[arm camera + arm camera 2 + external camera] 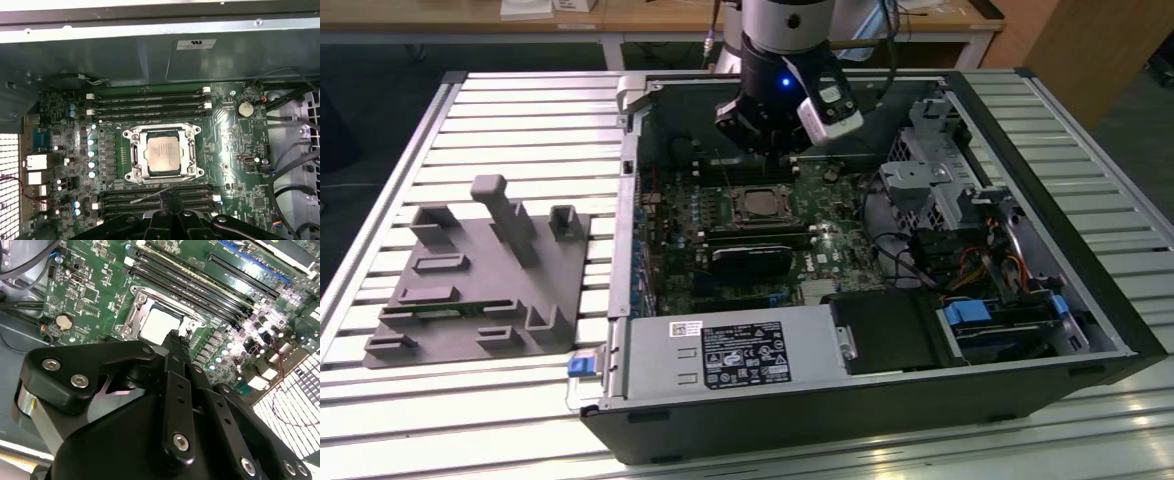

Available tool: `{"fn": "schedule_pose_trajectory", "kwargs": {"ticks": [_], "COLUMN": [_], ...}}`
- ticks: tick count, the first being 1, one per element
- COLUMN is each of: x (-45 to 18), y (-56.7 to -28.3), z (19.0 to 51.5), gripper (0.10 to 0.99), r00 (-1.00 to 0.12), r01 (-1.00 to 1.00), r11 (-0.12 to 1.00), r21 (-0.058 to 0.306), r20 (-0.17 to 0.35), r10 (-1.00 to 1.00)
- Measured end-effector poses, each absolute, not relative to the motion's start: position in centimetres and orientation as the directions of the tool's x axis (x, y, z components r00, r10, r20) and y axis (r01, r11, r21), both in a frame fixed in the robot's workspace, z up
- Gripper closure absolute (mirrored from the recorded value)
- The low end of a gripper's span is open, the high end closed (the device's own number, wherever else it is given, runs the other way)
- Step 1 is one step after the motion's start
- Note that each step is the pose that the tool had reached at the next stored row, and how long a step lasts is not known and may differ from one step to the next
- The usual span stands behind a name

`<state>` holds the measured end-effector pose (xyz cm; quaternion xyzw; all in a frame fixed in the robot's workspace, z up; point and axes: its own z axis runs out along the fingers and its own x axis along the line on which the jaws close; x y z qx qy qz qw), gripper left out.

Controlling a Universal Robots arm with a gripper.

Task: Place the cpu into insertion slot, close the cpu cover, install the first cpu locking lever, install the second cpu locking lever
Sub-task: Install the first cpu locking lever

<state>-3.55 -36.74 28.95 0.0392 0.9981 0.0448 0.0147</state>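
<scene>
Within the socket (pixel 136 156), the chip (pixel 164 154) lies flat; just beside that socket our gripper (pixel 170 196) hangs, fingers (pixel 166 202) together, empty. We judge the loose lever (pixel 165 189) could slip off them and scrape the board (pixel 230 150).

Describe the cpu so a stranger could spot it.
In the open computer case, find the green motherboard. Between its two banks of long black memory slots, the cpu is the silvery-grey square framed by the cpu cover; its neighbours are long, narrow, black.
</scene>
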Motion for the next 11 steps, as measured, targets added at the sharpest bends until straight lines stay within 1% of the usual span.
{"fn": "schedule_pose_trajectory", "kwargs": {"ticks": [11], "x": [-3.5], "y": [-36.2], "z": [27.2], "gripper": [0.98], "r00": [-0.997], "r01": [0.074], "r11": [0.994], "r21": [0.085], "r20": [-0.026], "r10": [0.077]}}
